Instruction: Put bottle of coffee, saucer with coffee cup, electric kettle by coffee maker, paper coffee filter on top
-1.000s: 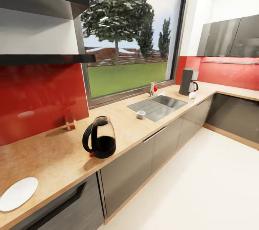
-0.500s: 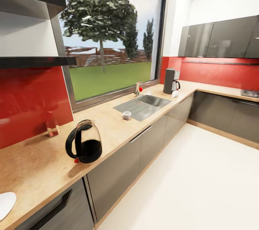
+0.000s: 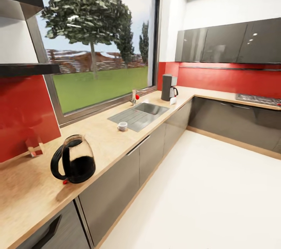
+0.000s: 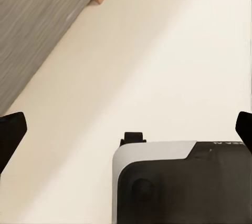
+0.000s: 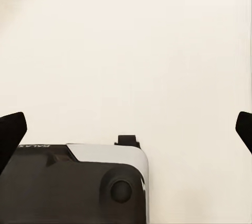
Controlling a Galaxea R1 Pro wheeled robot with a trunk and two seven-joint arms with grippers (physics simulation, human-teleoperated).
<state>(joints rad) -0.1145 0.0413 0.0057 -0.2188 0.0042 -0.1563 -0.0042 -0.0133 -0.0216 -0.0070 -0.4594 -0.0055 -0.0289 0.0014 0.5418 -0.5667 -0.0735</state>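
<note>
As the head view looks along the kitchen, here is the lineup:
Left hand [image 4: 126, 124]: hanging over the pale floor [image 4: 173, 50], dark fingertips [image 4: 11, 129] spread wide at the frame edges, nothing between them; a grey cabinet front [image 4: 37, 29] close by.
Right hand [image 5: 126, 124]: same pose, fingers spread wide apart, holding nothing, bare floor beneath.
Electric kettle [image 3: 73, 159]: upright on the near desk [image 3: 101, 143].
Coffee cup [image 3: 122, 126]: on the desk, just beside the sink [image 3: 139, 114].
Coffee maker [image 3: 168, 87]: far along the desk, near the corner, with something small and white at its foot.
</note>
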